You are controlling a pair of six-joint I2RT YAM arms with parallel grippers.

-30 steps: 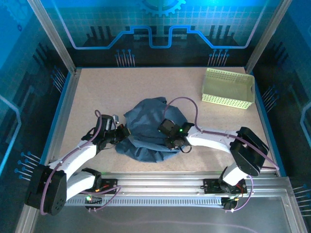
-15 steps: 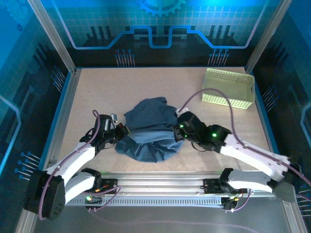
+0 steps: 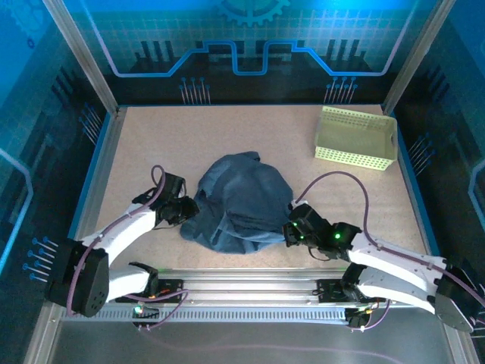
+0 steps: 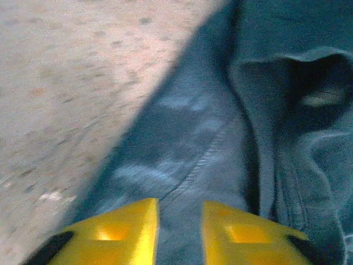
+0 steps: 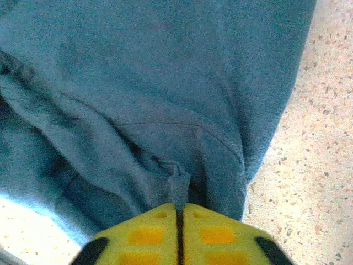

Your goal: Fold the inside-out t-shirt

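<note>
Near edge: metal rail [image 3: 250, 292] runs across the front of the counter [image 3: 167, 144].
Left arm: white arm [image 3: 121, 231] reaches from the near left corner toward the middle.
Right arm: white arm [image 3: 394, 262] lies low along the near right side, pointing left.
Right hand: right hand [image 3: 290, 231] sits at the near right edge of the t-shirt [image 3: 242, 201]. In the wrist view its yellow fingers [image 5: 146, 234] are pressed together with only a thin line between them. The right hand [image 5: 179, 207] is closed on a small pucker of t-shirt [image 5: 138, 83] cloth at the tips.
Left hand: left hand [image 3: 188, 209] is at the left edge of the t-shirt. In the wrist view the left hand [image 4: 180, 207] has its fingers parted with a clear gap, hence open. T-shirt [image 4: 220, 138] cloth with a stitched seam shows through the gap.
T-shirt: dark slate-blue, bunched in a wrinkled heap on the middle of the counter, between the two hands.
Counter: speckled beige; bare patches show beside the cloth in the left wrist view [image 4: 66, 72] and the right wrist view [image 5: 325, 138].
Basket: pale yellow-green perforated basket [image 3: 352, 155] at the far right corner, well apart from the t-shirt.
</note>
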